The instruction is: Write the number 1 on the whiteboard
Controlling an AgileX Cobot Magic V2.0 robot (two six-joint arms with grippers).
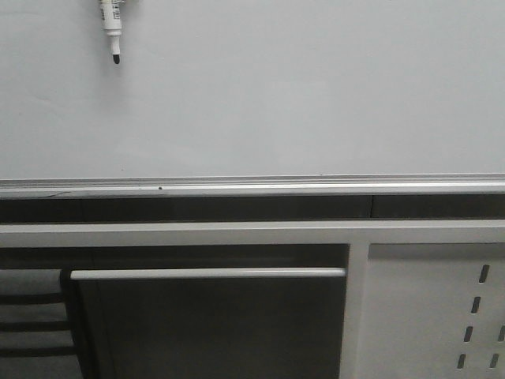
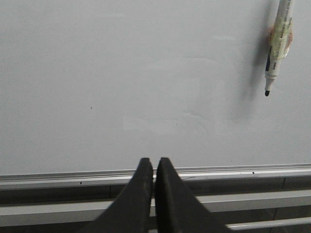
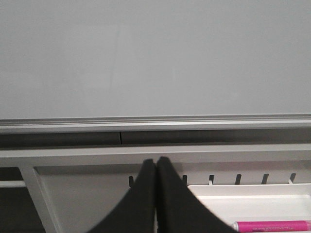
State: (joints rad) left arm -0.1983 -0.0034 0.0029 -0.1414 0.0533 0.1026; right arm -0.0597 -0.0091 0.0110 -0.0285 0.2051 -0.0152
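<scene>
The whiteboard (image 1: 276,95) fills the upper half of the front view, with its silver rail (image 1: 252,185) along the lower edge. A white marker (image 1: 111,24) hangs against the board at the top left, black tip (image 1: 116,58) pointing down; what holds it is out of view. The same marker (image 2: 278,48) shows in the left wrist view, with yellowish tape around its barrel. No number 1 shows on the board (image 2: 121,73). My left gripper (image 2: 154,161) is shut and empty, down by the rail, away from the marker. My right gripper (image 3: 156,160) is shut and empty below the board (image 3: 155,58).
Under the rail runs a grey-white metal panel with slots (image 1: 434,316) and a horizontal bar (image 1: 205,273) over a dark recess. A white tray (image 3: 252,194) beside my right gripper holds a pink marker (image 3: 269,226). Dark slats (image 1: 31,324) sit at the lower left.
</scene>
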